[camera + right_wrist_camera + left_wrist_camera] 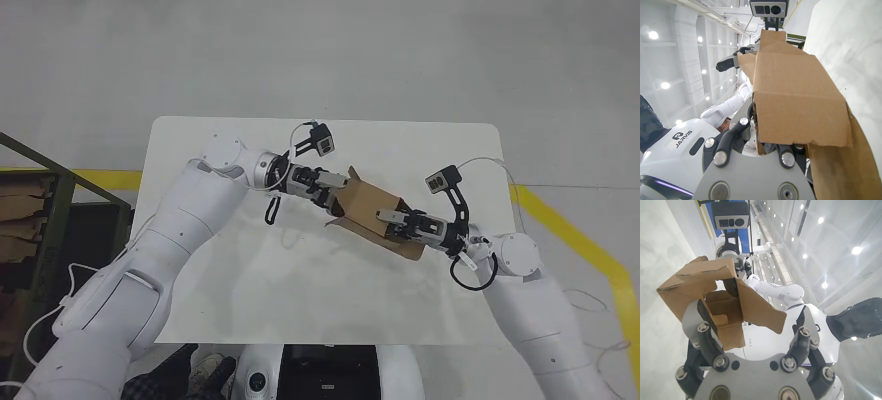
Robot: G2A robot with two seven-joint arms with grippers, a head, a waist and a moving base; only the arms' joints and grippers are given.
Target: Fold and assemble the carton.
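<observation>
— Grey floor, yellow line across it, white table. Carton is held up between both arms over the middle of the table, lying slantwise. Judging by its shadow, it is clear of the surface.
— Jaws?
— Left jaws spread wide. One finger sits against the wall at the carton's open end. The other stands well apart, touching nothing. Right jaws are at the far end, drawn in on a wall of the carton and pinching it, as far as I can judge. The board hides one side.
— So one real grip.
— Looks so. The left is more a prop than a hold.
— How will it handle?
— Light, I'd say. Thin brown corrugated board, stiff across the panels, limp at the creases. End flap hangs loose, with ragged edges. The body is opened into a tube but skewed, not square.
— Where to take hold?
— On a panel near a crease, close to a corner, through a single wall. Not on a flap tip, since flaps will just swing. Too hard a squeeze likely crushes it.
— Slippery?
— Matt paper face, so it should hold against the pads. The bigger risk is the tube collapsing flat if the ends twist opposite ways.
— Flaps closed?
— None tucked at the near end, from the left wrist view.
</observation>
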